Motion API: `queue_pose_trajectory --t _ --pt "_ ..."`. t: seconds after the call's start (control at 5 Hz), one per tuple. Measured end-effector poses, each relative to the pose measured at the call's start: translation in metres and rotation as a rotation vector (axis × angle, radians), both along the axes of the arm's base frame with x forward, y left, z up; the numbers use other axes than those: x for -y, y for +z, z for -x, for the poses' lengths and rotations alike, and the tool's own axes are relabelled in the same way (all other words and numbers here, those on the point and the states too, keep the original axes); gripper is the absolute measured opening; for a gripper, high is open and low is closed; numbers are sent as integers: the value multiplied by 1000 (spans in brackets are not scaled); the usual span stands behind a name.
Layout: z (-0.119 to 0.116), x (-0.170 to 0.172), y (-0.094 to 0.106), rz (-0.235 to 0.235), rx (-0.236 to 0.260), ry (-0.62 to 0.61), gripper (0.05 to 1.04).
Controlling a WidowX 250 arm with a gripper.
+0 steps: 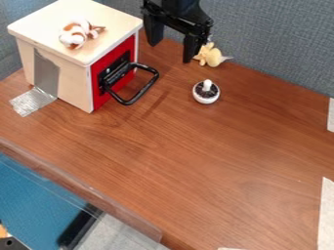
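Observation:
At the top of the view hangs the black gripper (171,45), open, with a wide gap between its two fingers and nothing held. Just right of its right finger a small yellow plush toy (212,55) lies against the back wall. Below and to the right of the gripper stands a small white upside-down mushroom (206,93) with dark gills and its white stem pointing up. Left of the gripper is a wooden box (62,73) with a red front and a black handle (147,84). A white and brown plush toy (76,34) lies on the box's top.
Silver tape (32,101) joins the box's left side to the wooden table (215,161). A grey fabric wall (274,44) rises along the back. White paper strips (326,215) lie at the right edge. A clear rim (85,188) runs along the lower left edge.

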State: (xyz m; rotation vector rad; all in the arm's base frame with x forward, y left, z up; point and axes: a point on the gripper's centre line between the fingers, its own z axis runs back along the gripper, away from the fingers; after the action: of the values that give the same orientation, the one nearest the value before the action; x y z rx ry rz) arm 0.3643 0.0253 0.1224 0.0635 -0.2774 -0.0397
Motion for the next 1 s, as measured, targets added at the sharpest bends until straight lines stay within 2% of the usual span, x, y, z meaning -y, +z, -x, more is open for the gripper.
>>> queue_pose_trajectory --t 0.2,0.4,0.6,0.8,1.0 --pt "0 0 -14 4 -38 6 999" --pt "-33 12 -51 -4 -72 -12 999" --pt "-65 28 -75 -5 -97 -54 999" --pt "-87 34 -91 -7 -109 -57 1000" --pt "-94 41 -99 -15 -132 -80 1000"
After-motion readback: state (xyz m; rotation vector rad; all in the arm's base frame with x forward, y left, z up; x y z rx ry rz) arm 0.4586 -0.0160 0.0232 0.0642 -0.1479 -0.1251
